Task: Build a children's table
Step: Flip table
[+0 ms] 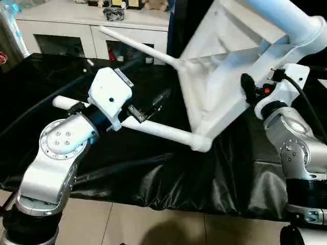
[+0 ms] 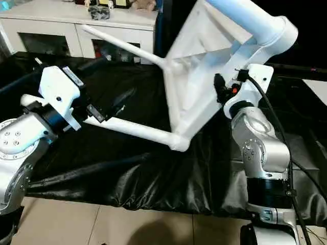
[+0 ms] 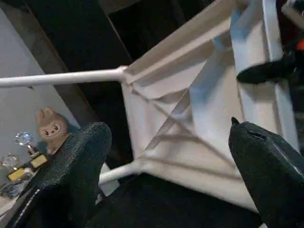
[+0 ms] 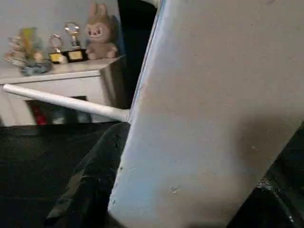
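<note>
The children's table stands tilted on one long edge, its white tabletop [image 1: 225, 76] showing the ribbed underside [image 3: 199, 109]. One leg [image 1: 163, 130] runs from the low front corner toward my left arm. A second leg [image 1: 138, 46] points back toward the cabinet, and a third [image 1: 286, 15] rises at the upper right. My left gripper [image 1: 150, 104] is open wide just above the low leg, with nothing between its fingers [image 3: 71, 171]. My right gripper [image 1: 253, 94] is shut on the tabletop's right rim [image 4: 213, 118], one finger on each face.
A black cloth [image 1: 179, 173] covers the work surface, and its front edge drops to pale floor tiles [image 1: 153, 224]. A white glass-doored cabinet [image 1: 92, 25] stands behind at the left, with a plush toy [image 4: 100, 28] and trophies on top.
</note>
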Motion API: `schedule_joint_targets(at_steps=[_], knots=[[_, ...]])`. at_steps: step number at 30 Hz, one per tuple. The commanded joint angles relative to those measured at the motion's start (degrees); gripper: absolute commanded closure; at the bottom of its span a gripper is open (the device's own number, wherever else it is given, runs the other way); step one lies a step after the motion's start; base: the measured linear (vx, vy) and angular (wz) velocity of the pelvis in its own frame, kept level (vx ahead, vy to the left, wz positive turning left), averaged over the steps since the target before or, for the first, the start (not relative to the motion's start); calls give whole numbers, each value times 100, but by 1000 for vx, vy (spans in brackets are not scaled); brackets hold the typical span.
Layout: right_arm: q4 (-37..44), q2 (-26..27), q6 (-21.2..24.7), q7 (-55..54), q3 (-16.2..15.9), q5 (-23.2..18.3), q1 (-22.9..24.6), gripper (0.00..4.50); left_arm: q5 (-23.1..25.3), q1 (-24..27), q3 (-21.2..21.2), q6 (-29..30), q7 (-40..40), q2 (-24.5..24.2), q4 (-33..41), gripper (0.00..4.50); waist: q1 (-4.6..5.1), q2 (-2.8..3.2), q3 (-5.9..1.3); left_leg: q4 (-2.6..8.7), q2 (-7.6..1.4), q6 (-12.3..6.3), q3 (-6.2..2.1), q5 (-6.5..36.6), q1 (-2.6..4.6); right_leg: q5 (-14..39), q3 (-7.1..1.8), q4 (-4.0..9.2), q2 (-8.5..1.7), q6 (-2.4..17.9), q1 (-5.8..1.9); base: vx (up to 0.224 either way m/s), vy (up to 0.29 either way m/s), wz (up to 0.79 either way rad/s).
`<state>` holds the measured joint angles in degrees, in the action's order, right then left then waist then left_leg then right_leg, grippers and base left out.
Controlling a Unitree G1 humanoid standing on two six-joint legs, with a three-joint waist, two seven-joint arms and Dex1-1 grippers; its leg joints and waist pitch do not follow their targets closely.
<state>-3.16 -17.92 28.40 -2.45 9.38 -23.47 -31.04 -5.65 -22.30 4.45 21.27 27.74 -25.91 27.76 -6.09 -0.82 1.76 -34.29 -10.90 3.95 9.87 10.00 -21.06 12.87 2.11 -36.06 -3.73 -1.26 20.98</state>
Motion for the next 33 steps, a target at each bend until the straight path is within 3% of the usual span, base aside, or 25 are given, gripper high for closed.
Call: schedule_joint_targets(at_steps=[1,5,8,12,16,17,19,20,24,25,26,27,29,32,33], knots=[[-323,-149,281,-259,-217,648,247,243,143,-83,97,-30,-16,-55,-12,0,81,18,-226,469,-141,543,-66,1824,106,1586,-210,505,-291,374,0,0,0,0],[-262,-196,357,-311,-602,1028,167,243,344,-223,255,-266,113,-204,-36,0,107,6,-219,481,-146,576,-79,1921,109,1742,-210,514,-295,353,14,0,0,0],[-258,-149,374,-269,-717,1081,113,243,409,-383,257,-399,106,-201,-72,0,147,7,-219,484,-143,630,-88,2112,124,1826,-209,525,-293,362,30,0,0,0],[-350,-185,329,33,-936,1110,-12,243,541,-741,215,-465,124,-291,-213,0,207,-45,-218,488,-151,641,-101,2248,117,1770,-207,518,-291,374,32,0,0,0],[-379,-220,350,186,-1087,1295,-64,243,808,-1028,110,-718,-61,-386,-502,0,226,-59,-215,482,-149,629,-98,2253,115,1808,-214,529,-294,389,36,0,0,0],[-379,-219,351,192,-1092,1300,-64,243,817,-1037,109,-732,-65,-390,-511,0,229,-86,-223,483,-153,611,-102,2171,104,1748,-213,513,-301,409,23,0,0,0],[-320,-171,368,327,-1175,1291,-13,243,1018,-1214,124,-984,-111,-479,-658,0,250,-74,-224,482,-154,603,-99,2093,93,1608,-215,507,-293,439,18,0,0,0],[-262,-161,365,391,-1228,1284,39,207,1166,-1306,173,-1089,-128,-544,-734,0,265,-75,-236,477,-159,604,-98,2023,90,1488,-217,486,-297,468,4,0,0,0],[-207,-93,299,575,-1260,1224,140,175,1624,-1561,392,-1502,-179,-728,-1072,0,273,-67,-249,471,-167,567,-93,1811,66,1200,-227,469,-311,562,-27,0,0,0],[-205,-89,291,587,-1265,1226,149,175,1677,-1591,419,-1554,-188,-746,-1116,0,268,-85,-276,456,-168,559,-88,1585,50,864,-223,444,-298,618,-50,0,0,0],[-152,-87,179,712,-1297,1214,203,156,2123,-1778,582,-1841,-351,-862,-1423,0,261,-72,-305,421,-158,514,-77,1263,21,375,-224,404,-287,664,-77,0,0,0],[-137,-94,107,738,-1312,1230,211,153,2247,-1840,611,-1945,-432,-888,-1529,0,245,-44,-332,398,-163,495,-80,1053,17,68,-222,361,-292,690,-98,0,0,0],[-98,-134,-114,797,-1357,1308,228,144,2510,-1972,652,-2051,-632,-937,-1736,0,229,-48,-314,373,-153,418,-64,558,-25,-627,-208,296,-283,824,-122,0,0,0],[-28,-171,-267,884,-1378,1379,282,119,2696,-2103,658,-2156,-781,-958,-1949,0,225,-25,-291,374,-149,403,-45,642,-21,-421,-212,312,-293,913,-126,0,0,0],[29,-168,-319,958,-1360,1366,335,119,2790,-2173,664,-2232,-847,-977,-2076,0,214,16,-289,375,-153,418,-52,688,-13,-357,-214,310,-301,918,-127,0,0,0]])
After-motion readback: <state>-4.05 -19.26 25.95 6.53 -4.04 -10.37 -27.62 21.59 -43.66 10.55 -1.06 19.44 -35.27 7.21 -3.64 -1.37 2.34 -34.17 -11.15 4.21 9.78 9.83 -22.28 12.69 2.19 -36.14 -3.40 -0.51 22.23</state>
